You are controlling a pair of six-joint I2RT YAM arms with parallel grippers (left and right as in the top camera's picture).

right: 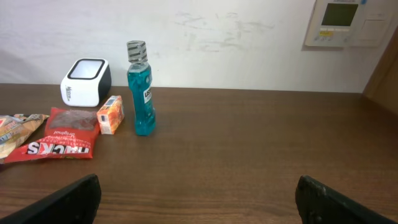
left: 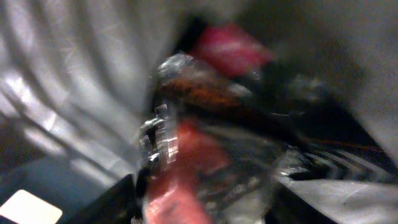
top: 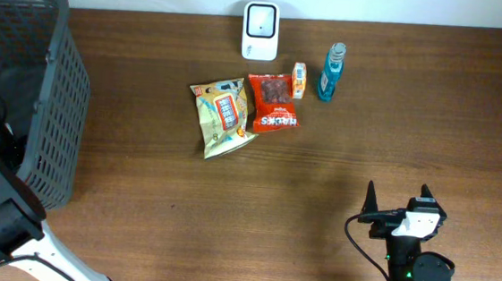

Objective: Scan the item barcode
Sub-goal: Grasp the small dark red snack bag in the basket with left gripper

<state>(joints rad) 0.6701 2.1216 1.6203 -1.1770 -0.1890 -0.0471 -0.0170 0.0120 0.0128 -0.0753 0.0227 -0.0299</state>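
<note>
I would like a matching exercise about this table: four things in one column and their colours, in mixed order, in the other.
Things:
1. scanner
2. bottle
3. basket
4. box

Colours:
a. orange
b. grey
c. white
d. blue

Pairs: 1-c, 2-d, 3-b, 4-a.
</note>
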